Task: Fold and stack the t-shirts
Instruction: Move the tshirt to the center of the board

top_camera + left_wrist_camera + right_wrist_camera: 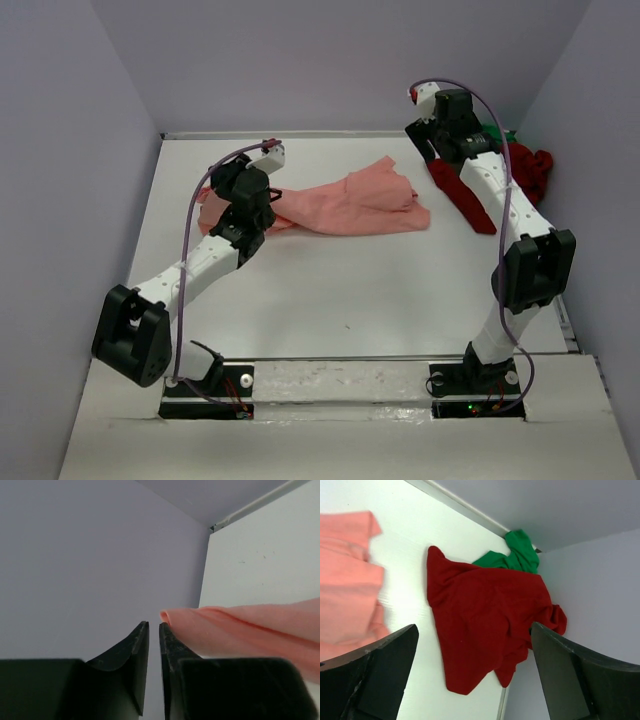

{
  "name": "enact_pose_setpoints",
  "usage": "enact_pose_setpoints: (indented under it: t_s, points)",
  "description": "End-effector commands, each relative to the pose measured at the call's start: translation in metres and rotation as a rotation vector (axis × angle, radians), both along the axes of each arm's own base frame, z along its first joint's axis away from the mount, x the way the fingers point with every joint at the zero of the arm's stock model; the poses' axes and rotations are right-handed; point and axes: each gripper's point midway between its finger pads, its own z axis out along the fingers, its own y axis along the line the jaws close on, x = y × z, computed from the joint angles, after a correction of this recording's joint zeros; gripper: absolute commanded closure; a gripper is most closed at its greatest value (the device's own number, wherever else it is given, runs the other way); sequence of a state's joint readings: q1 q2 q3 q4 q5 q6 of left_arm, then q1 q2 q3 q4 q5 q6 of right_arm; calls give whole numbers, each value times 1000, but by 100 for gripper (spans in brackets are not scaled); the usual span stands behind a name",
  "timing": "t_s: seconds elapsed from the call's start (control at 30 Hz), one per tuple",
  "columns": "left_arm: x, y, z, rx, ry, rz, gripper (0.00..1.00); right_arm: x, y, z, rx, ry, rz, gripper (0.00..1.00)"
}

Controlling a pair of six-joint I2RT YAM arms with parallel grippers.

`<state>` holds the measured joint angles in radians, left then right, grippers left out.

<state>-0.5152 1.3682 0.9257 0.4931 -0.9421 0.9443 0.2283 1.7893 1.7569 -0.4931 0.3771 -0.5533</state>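
- Salmon-pink t-shirt (350, 205): unfolded. It lies as a long, rumpled band running from the far left of the counter (350, 300) to its middle. Soft ridges run along its length, and one flap is turned up near the right end.
- Dark red t-shirt (485, 625): unfolded, at the far right of the counter. It is partly spread flat with a pointed corner toward the near side, and its right side is bunched into creases. A strip of bare counter separates it from the salmon-pink one.
- Bright green t-shirt (515, 555): only a small crumple shows, tucked in the far right corner. It touches the far edge of the dark red one.
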Motion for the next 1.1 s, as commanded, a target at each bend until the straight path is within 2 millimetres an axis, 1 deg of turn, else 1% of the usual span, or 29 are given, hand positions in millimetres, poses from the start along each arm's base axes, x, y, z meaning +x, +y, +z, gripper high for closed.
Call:
enact_pose_setpoints:
  t_s: [0.0,0.03,0.1,0.13,0.17,0.2,0.23,0.27,0.3,0.33,0.37,0.4,0.43,0.47,0.53,0.57,0.6,0.63,0.67,0.7,0.73,0.77,0.8,0.83,0.87,0.9,0.93,1.03,1.07]
  points:
    - [-13,12,49,-72,-150,54,67,-8,-14,56,-1,-141,-43,0]
    - [-14,12,49,-72,-150,58,51,-7,-15,58,-7,-144,-45,0]
    - [-13,13,46,-73,-146,64,28,-6,-11,50,-6,-122,-26,2]
    - [-13,12,43,-70,-139,63,24,-6,-9,41,-3,-96,-14,4]
    - [-12,12,40,-70,-136,63,20,-6,-6,34,15,-80,-8,13]
    - [-10,11,33,-62,-120,66,19,-5,-3,26,31,-59,2,19]
    - [-10,10,30,-63,-116,66,15,-4,6,11,56,-9,38,24]
    - [-9,10,28,-64,-113,67,13,-4,12,3,93,11,46,35]
    - [-8,10,24,-63,-107,70,12,-3,17,-5,114,37,60,42]
    - [-7,9,23,-66,-106,67,9,0,30,-22,152,86,111,46]
    - [-6,8,21,-69,-105,67,9,-2,36,-30,178,127,127,48]
    - [-4,7,16,-62,-94,67,8,-1,42,-38,196,154,143,53]
    - [-2,6,14,-61,-89,64,7,0,52,-61,224,224,179,54]
    - [-1,5,11,-61,-84,64,6,5,56,-61,239,223,188,55]
    - [3,2,3,-53,-66,62,5,13,64,-72,258,249,207,55]
    - [4,3,1,-55,-64,66,5,17,66,-94,260,301,199,55]
    - [5,1,-5,-49,-52,67,5,26,69,-88,267,286,207,55]
    - [6,1,-8,-44,-43,68,5,27,77,-95,291,318,238,55]
    - [7,0,-11,-45,-40,65,4,33,80,-114,298,354,233,53]
    - [8,0,-17,-44,-29,63,4,37,83,-118,304,362,239,51]
    - [10,-1,-20,-43,-24,60,3,47,87,-107,315,335,253,50]
    - [10,-1,-23,-38,-15,62,3,49,88,-112,317,347,251,49]
    - [11,-1,-27,-36,-7,65,4,54,90,-128,317,373,248,49]
    - [11,-1,-28,-37,-6,67,3,59,93,-122,323,360,257,49]
    - [11,-2,-30,-35,0,67,3,62,94,-125,326,362,260,49]
    - [12,-2,-32,-34,4,66,3,65,94,-129,323,365,261,49]
    - [11,-2,-32,-34,6,67,3,66,95,-141,321,383,260,49]
    - [11,-1,-36,-29,20,71,3,72,97,-154,321,396,265,48]
    - [10,-1,-37,-29,24,69,3,73,98,-155,321,395,268,48]
